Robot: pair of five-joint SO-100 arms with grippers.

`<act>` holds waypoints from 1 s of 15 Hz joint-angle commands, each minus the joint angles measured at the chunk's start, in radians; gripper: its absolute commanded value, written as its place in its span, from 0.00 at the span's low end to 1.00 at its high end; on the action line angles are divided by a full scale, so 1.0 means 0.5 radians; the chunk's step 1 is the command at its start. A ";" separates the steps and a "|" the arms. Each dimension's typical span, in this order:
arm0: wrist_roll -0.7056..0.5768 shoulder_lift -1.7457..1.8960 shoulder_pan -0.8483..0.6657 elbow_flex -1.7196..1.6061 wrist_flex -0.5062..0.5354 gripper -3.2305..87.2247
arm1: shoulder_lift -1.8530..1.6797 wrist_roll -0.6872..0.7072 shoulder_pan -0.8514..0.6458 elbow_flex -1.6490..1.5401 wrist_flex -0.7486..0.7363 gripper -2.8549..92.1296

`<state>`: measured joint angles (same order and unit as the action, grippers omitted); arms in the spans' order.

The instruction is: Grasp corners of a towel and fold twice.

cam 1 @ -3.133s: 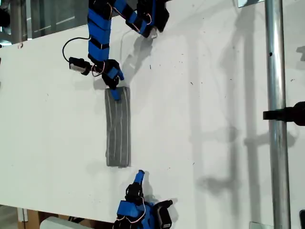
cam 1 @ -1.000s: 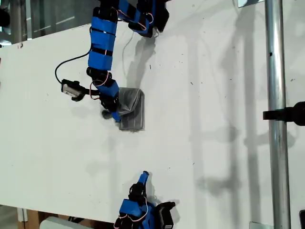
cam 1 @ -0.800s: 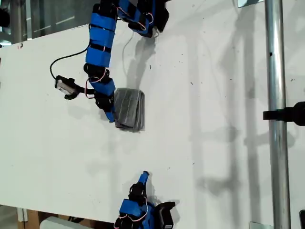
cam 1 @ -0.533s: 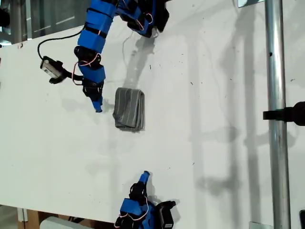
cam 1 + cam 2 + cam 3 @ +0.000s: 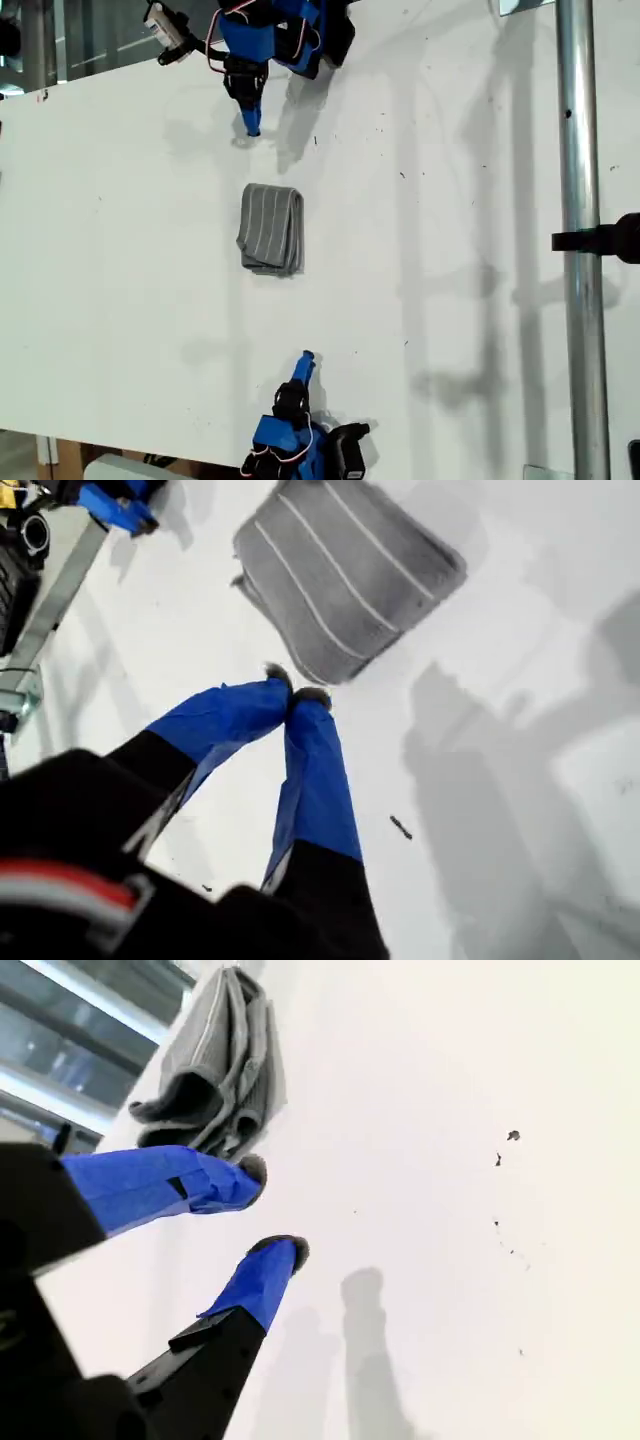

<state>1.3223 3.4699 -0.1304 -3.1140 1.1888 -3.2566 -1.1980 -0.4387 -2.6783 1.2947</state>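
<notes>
Towel (image 5: 271,229) lies folded, free of both. My first gripper (image 5: 292,694) is closed empty; my second gripper (image 5: 268,1210) gapes narrowly. Advise retracting clear without snagging it.

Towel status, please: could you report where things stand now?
My first gripper shut, empty, short of the cloth. My second gripper open, empty. Towel folded compact, lying on the table between both arms. Nothing in the way.
</notes>
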 commanded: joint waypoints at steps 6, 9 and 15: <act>-0.169 0.009 0.316 -0.009 0.206 0.12 | -0.064 -0.607 0.150 -0.423 0.341 0.10; -0.736 0.012 0.322 -0.009 0.199 0.11 | -0.064 -0.604 0.202 -0.423 0.341 0.10; -0.736 0.012 0.319 -0.009 0.199 0.11 | -0.064 -0.604 0.212 -0.423 0.341 0.10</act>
<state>0.9572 3.4699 0.0230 -3.1140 1.2901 -3.2935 -1.4941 -0.3375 -2.8977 1.4573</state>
